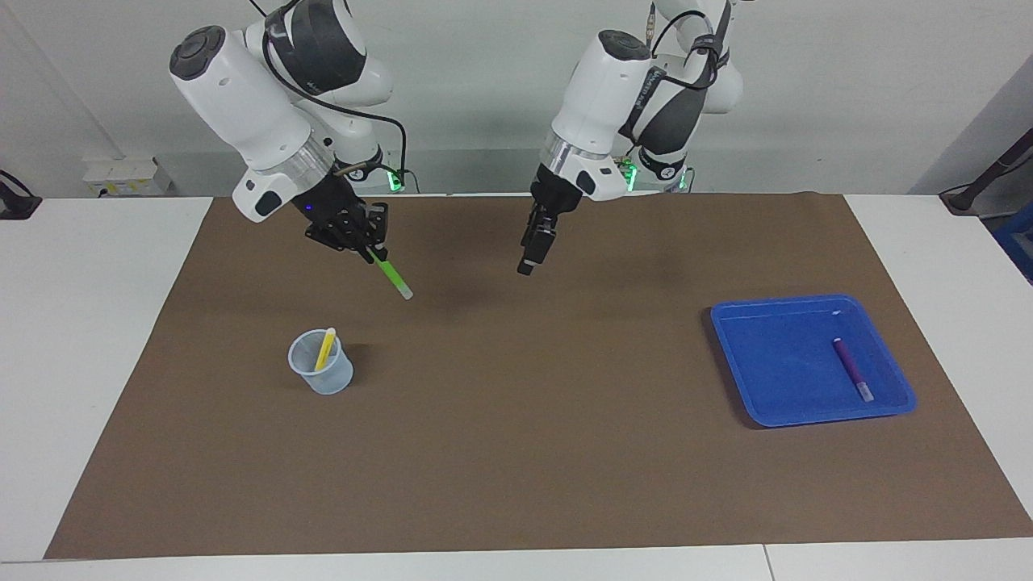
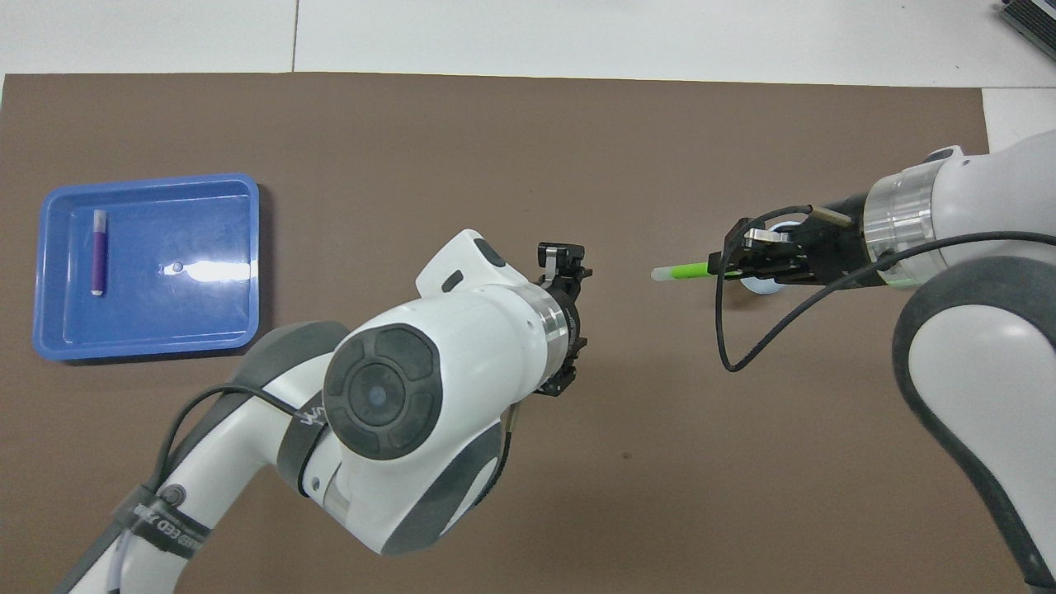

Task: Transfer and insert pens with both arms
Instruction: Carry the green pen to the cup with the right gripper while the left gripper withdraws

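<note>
My right gripper [image 1: 375,250] is shut on the bright green pen [image 1: 393,277] and holds it in the air, tilted, pale cap end down and pointing toward the middle of the table. In the overhead view the right gripper [image 2: 726,264] and green pen [image 2: 681,271] cover most of the clear cup [image 2: 759,286]. The yellow pen [image 1: 324,349] stands in the clear cup [image 1: 323,375]. The purple pen [image 1: 852,369] lies in the blue tray [image 1: 775,363], also in the overhead view [image 2: 98,260]. My left gripper [image 1: 529,258] hangs empty over the mat's middle.
A brown mat [image 1: 516,452] covers most of the white table. The blue tray [image 2: 165,322] sits toward the left arm's end, the cup toward the right arm's end.
</note>
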